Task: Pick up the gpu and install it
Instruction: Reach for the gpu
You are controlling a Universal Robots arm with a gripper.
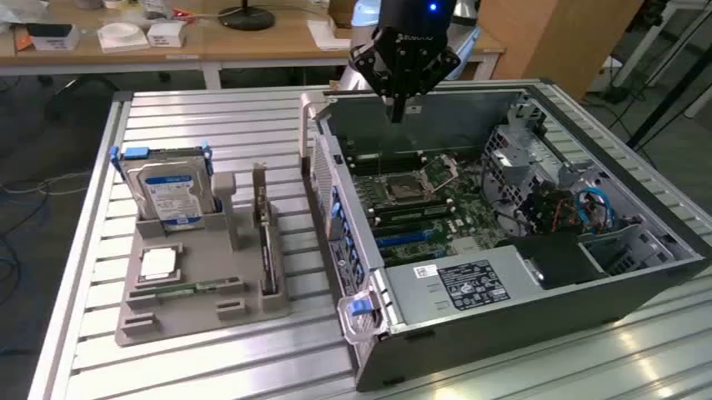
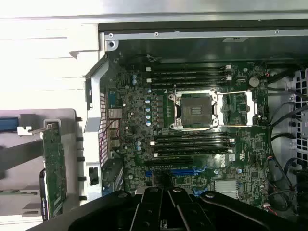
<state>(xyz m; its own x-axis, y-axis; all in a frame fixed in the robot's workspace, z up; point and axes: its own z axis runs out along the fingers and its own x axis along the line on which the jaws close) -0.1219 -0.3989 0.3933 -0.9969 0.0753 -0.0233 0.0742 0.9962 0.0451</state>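
Pincer (image 1: 396,111) closed above one case (image 1: 501,354), one gpu (image 1: 265,237) aside.

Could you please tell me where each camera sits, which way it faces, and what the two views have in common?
Exterior view: off the arm, raised, looking down at an angle across the tray and the open computer case; the arm's end with the shut gripper hangs over the case.
Wrist view: on the wrist, looking down into the case at the motherboard; the gripper's black body shows at the picture's edge.
Shared: the motherboard, and the gpu standing on edge in the tray.
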